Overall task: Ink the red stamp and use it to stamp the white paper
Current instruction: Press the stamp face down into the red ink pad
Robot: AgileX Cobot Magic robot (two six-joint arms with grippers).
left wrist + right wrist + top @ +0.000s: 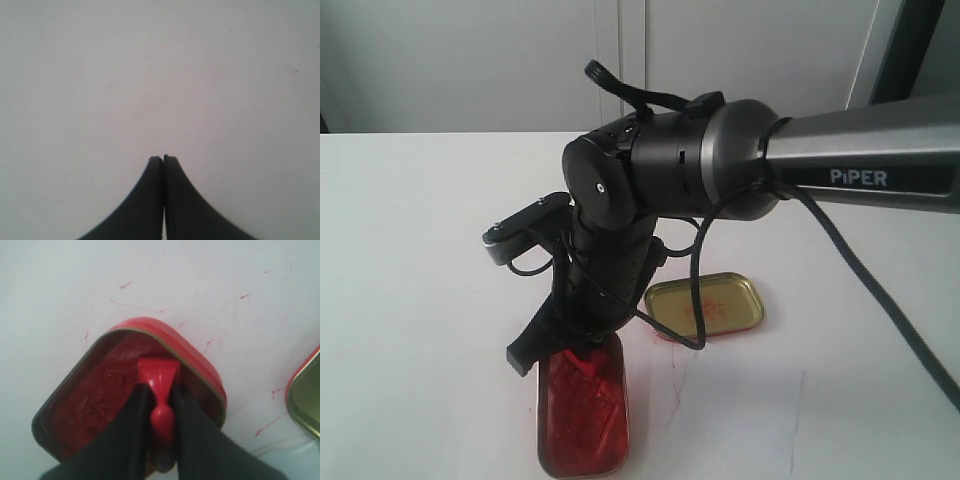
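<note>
R claw (161, 390) is narrow, clamped on the knobbed handle of the red stamp (159, 371). The stamp's base sits down on the red ink inside the ink tin (201, 367), toward one end of it. L claw (163, 159) is closed tip to tip, holds nothing, and sits over bare surface; it does not show in ext. view.

Obscured: in ext. view the R arm (740, 165) and its wrist cover the claw tips, the stamp and the tin's far end. White paper (740, 425) is hard to separate from the tabletop (420, 250). Only faint edge lines show, near-right of the tin; contact w/ the tin cannot be told.

Position: stamp lies between the R claw's fingers, near-left of centre. Paper lies right of that claw, apart from it. Lid (705, 305), gold inside, lies open side up, right of and beyond the tin.

Surface: white, w/ thin red smears (125, 285) around the tin. Room: pale panelled wall (520, 60) on the far side.
</note>
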